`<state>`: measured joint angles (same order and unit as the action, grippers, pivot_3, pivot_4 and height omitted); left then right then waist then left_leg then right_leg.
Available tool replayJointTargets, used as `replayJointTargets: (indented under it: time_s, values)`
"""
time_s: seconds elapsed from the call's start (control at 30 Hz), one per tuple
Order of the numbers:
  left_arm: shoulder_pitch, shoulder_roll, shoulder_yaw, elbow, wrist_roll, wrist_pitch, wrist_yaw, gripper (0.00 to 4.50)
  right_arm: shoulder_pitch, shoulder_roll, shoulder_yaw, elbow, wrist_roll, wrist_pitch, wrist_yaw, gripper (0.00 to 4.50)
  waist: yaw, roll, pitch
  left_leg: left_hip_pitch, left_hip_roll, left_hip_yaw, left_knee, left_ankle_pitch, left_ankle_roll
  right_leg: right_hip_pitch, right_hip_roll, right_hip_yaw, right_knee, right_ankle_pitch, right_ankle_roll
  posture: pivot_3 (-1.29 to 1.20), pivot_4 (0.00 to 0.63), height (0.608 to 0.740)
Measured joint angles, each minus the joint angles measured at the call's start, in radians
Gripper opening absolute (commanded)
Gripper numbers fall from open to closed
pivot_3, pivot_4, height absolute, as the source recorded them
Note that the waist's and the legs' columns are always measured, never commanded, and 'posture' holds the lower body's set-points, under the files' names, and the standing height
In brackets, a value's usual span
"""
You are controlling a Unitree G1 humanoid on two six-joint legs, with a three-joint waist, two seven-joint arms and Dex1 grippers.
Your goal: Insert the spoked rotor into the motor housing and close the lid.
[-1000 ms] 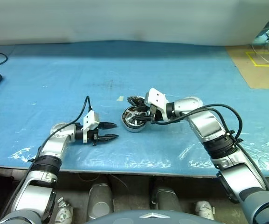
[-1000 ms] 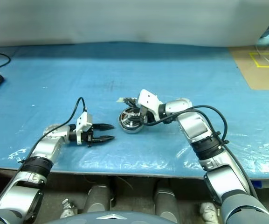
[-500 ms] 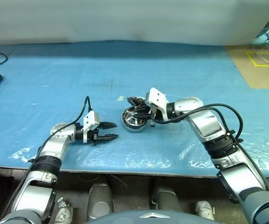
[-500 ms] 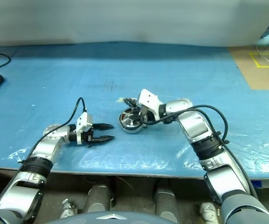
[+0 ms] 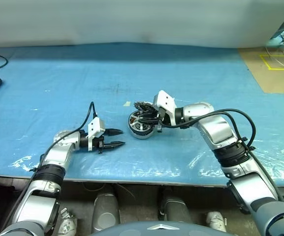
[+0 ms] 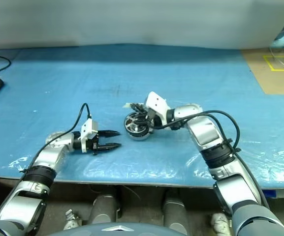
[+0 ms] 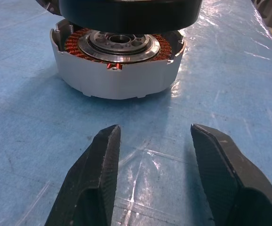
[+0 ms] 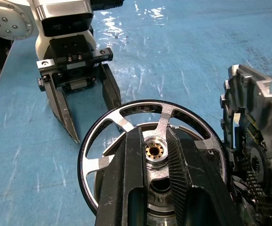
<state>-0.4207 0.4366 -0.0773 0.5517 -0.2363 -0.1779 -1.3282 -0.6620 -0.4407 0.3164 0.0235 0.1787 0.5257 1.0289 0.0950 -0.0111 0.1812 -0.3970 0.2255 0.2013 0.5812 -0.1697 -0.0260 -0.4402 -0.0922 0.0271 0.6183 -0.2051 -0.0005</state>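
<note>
Insertion was the step in hand: the right gripper [image 8: 155, 155], closed on the silvery hub of the flat black-rimmed spoked rotor [image 8: 126, 123], held that wheel just above the short round silver-grey motor housing [image 7: 117, 70] with its copper coils, on the blue-covered table [image 5: 58, 83]. The hinged silvery lid [image 8: 253, 146] stood open beside it. The left gripper [image 5: 115, 138] waited nearby, half open and empty. Next, the rotor probably needed centring over the hub and lowering squarely. A second earlier the right fingers had stood wider, with the rotor resting lower by the housing.
</note>
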Motion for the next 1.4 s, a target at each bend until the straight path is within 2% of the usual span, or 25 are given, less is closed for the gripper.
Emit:
replayJointTargets:
  time_s: [0.93, 1.07, 1.4]
  values:
    - [-0.009, -0.007, 0.005, 0.037, -0.004, -0.035, 0.002, 2.48, 0.0, 0.004, 0.002, 0.059, -0.023, -0.064, -0.029, 0.27, 0.0, 0.0, 0.0, 0.0, 0.0, 0.0, 0.0, 0.0, 0.0, 0.0, 0.0, 0.0, 0.0, 0.0, 0.0, 0.0, 0.15, 0.74]
    - [-0.009, -0.007, 0.005, 0.037, -0.004, -0.035, 0.002, 2.48, 0.0, 0.004, 0.002, 0.059, -0.023, -0.068, -0.029, 1.67, 0.0, 0.0, 0.0, 0.0, 0.0, 0.0, 0.0, 0.0, 0.0, 0.0, 0.0, 0.0, 0.0, 0.0, 0.0, 0.0, 0.15, 0.74]
    - [-0.009, -0.006, 0.005, 0.03, -0.004, -0.019, 0.003, 2.48, 0.011, 0.004, 0.001, 0.048, -0.019, -0.068, -0.03, 1.67, 0.0, 0.0, 0.0, 0.0, 0.0, 0.0, 0.0, 0.0, 0.0, 0.0, 0.0, 0.0, 0.0, 0.0, 0.0, 0.0, 0.15, 0.74]
